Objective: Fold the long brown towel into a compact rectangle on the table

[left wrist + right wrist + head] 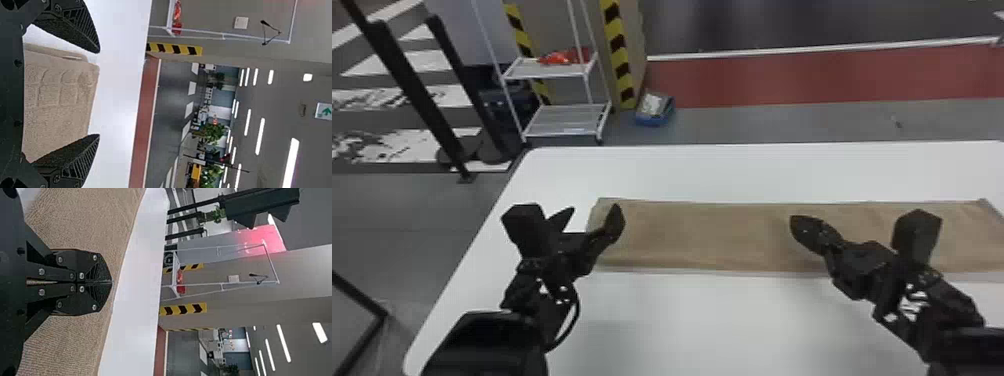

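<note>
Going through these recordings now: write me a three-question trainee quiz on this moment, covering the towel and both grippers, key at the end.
1. True or false: the long brown towel is already folded into a compact rectangle on the white table.
2. Multiple choice: how do the left gripper's fingers stand?
a) pressed together
b) spread apart, holding nothing
c) clamped on the towel's edge
3. Fill in: the right gripper has its two fingertips pressed ____.

Key: 1 false; 2 b; 3 together.
</note>
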`<state>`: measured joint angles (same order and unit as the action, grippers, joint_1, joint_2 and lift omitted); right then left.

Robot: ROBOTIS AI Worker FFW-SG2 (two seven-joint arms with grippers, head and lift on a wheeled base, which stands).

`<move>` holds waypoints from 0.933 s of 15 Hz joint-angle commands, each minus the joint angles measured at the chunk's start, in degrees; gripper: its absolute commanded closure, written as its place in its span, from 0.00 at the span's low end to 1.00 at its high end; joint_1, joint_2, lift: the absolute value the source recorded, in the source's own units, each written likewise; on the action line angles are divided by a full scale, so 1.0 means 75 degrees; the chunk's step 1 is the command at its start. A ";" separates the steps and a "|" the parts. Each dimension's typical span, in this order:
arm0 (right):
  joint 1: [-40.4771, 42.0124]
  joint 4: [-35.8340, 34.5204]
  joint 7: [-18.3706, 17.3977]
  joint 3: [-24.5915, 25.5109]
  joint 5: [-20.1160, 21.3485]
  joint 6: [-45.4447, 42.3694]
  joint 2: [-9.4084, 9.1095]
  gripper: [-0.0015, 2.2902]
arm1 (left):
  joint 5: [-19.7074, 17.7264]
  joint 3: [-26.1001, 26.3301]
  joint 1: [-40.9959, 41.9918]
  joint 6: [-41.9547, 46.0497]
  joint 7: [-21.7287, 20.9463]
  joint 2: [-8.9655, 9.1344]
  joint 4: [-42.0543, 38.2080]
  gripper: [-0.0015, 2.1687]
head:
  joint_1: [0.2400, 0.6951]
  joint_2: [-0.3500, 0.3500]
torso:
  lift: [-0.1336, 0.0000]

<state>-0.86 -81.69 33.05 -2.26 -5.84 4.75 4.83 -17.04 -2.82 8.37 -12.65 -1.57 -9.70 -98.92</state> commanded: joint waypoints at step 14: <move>0.0548 -0.0451 0.0117 0.0184 -0.0124 -0.0404 0.0000 0.72 | 0.0386 -0.0163 -0.1045 -0.1473 -0.0131 -0.0101 0.1202 0.14 | 1.00 0.75 | 0.07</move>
<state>3.27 -84.44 33.92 -0.94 -6.70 1.66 4.83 -14.15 -3.90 0.60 -23.46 -2.56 -10.46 -89.93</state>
